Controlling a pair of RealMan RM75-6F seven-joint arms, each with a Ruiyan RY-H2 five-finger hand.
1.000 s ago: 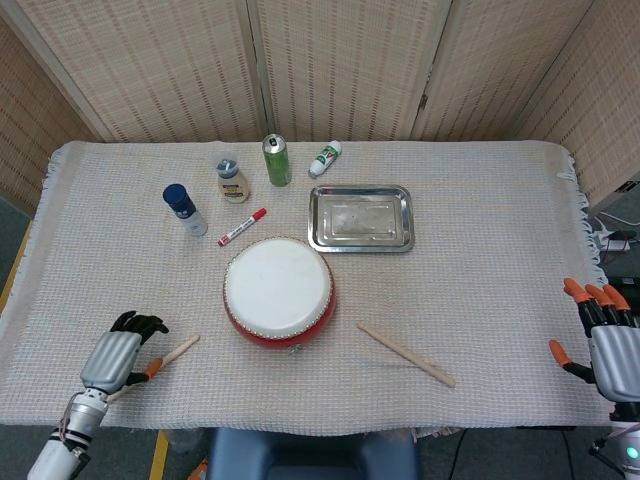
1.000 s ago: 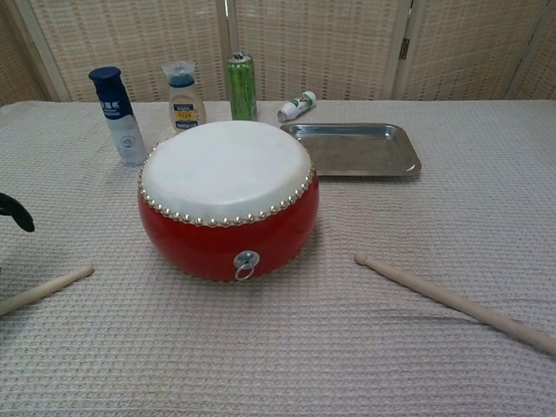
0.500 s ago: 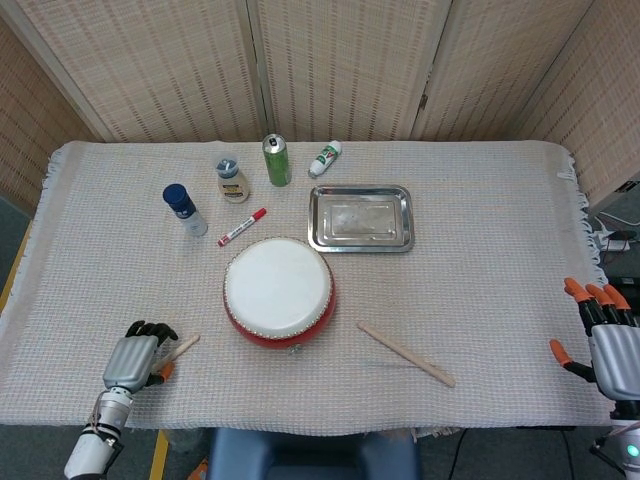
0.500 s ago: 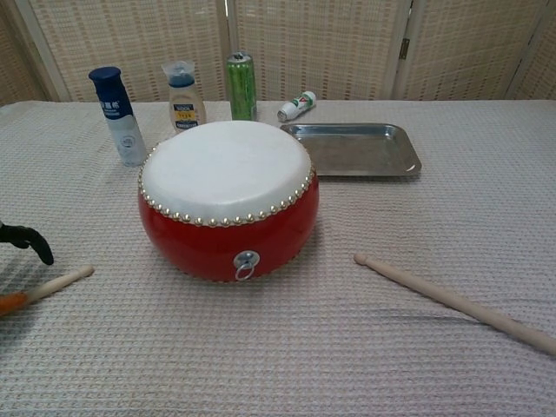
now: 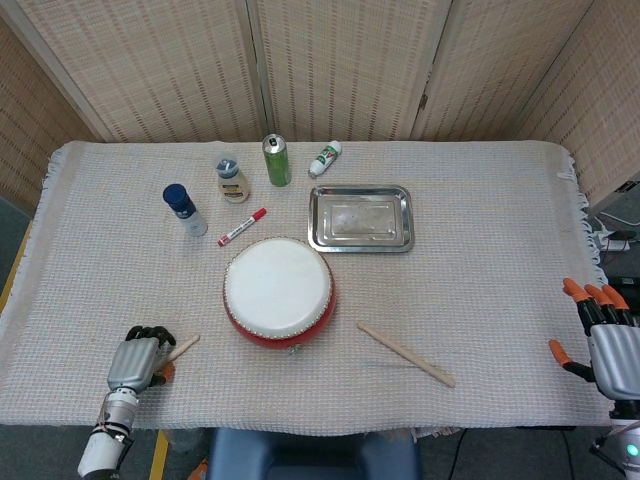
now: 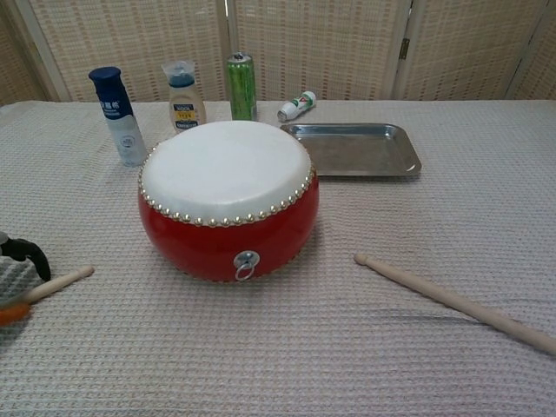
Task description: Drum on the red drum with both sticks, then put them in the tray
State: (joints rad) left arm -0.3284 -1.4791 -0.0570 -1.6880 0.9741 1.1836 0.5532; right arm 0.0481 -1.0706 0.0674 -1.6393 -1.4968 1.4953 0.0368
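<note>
The left robot hand (image 5: 137, 360) sits low on the desk (image 5: 480, 290) at its near left corner, fingers curled over the middle of the left stick (image 5: 182, 348), whose tip pokes out toward the red drum (image 5: 279, 292). Whether the fingers actually clamp the stick or only rest over it cannot be told from either view. The right robot hand (image 5: 605, 340) waits off the desk's right edge, fingers apart and holding nothing, well apart from the right stick (image 5: 406, 354), which lies flat on the cloth between the drum and that edge.

The risk is a loose hold near the stick's middle: lifted that way, the stick could pivot, slip out, or roll off the near edge. The woven cloth may also snag fingertips. The tray (image 5: 361, 218) lies behind the drum, empty.
</note>
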